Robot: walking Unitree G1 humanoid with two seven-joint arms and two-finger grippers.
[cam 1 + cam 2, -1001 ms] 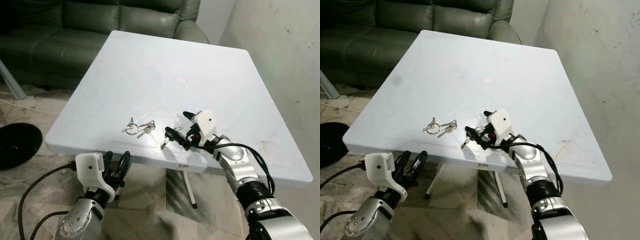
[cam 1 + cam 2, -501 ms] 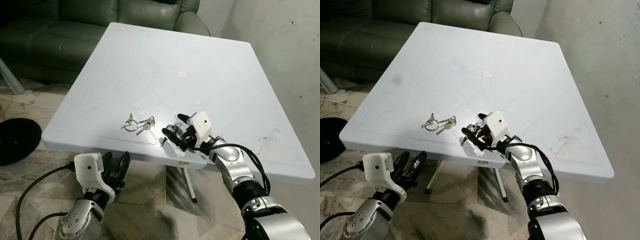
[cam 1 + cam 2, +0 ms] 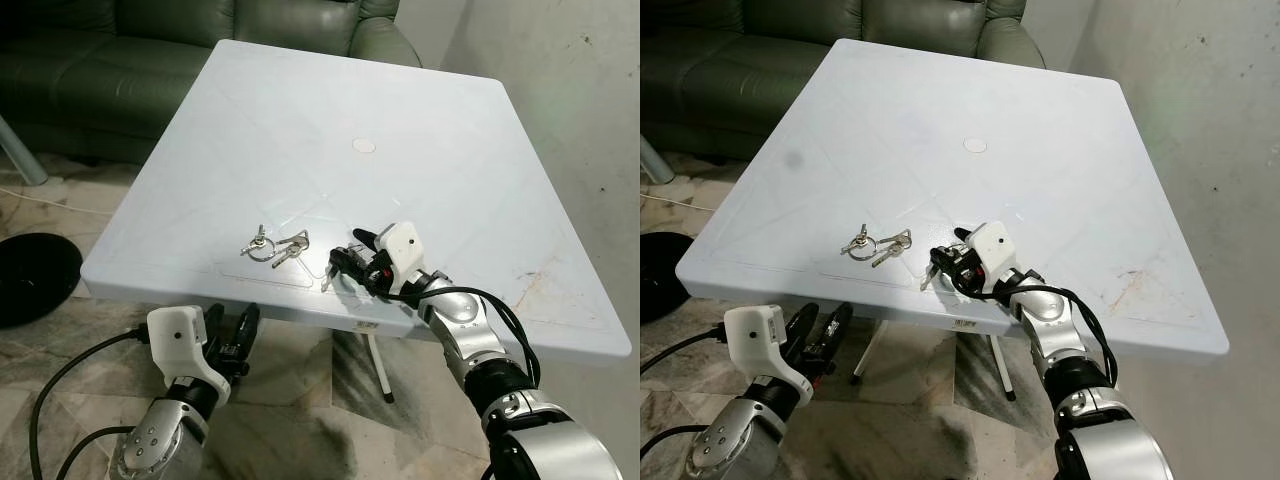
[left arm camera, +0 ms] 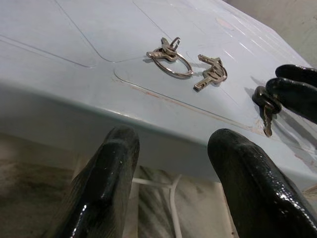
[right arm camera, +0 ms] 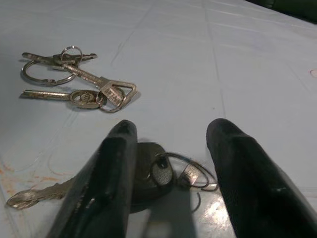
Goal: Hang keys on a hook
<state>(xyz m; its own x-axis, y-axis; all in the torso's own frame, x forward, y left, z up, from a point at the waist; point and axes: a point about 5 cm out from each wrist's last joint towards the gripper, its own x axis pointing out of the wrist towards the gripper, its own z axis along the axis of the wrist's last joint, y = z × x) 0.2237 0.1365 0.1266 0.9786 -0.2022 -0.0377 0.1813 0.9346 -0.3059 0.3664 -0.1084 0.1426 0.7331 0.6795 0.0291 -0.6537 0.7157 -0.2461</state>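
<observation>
**Keys lie in three bunches near the table's front edge**

Keys first: from the head camera you see a black-headed key [image 3: 333, 270] on the white table [image 3: 300, 120], close to its front edge, with the right gripper [image 3: 352, 258] over it. Left of it lie a small silver key pair [image 3: 291, 248] and a ring bunch [image 3: 259, 245], just beside each other. Your left gripper [image 3: 232, 335] is just in front of the table edge, fingers parted and empty. A green sofa [image 3: 110, 50] stands behind.

Your left wrist view shows the ring bunch [image 4: 167, 57], the pair [image 4: 211, 74] and the black-headed key [image 4: 264, 104] in a row.

Your right wrist view shows the black fingers [image 5: 106, 173] spread to either side of the dark key head [image 5: 146, 173] and its thin wire ring [image 5: 185, 171], not closed on it; the silver blade [image 5: 37, 194] lies flat.
</observation>
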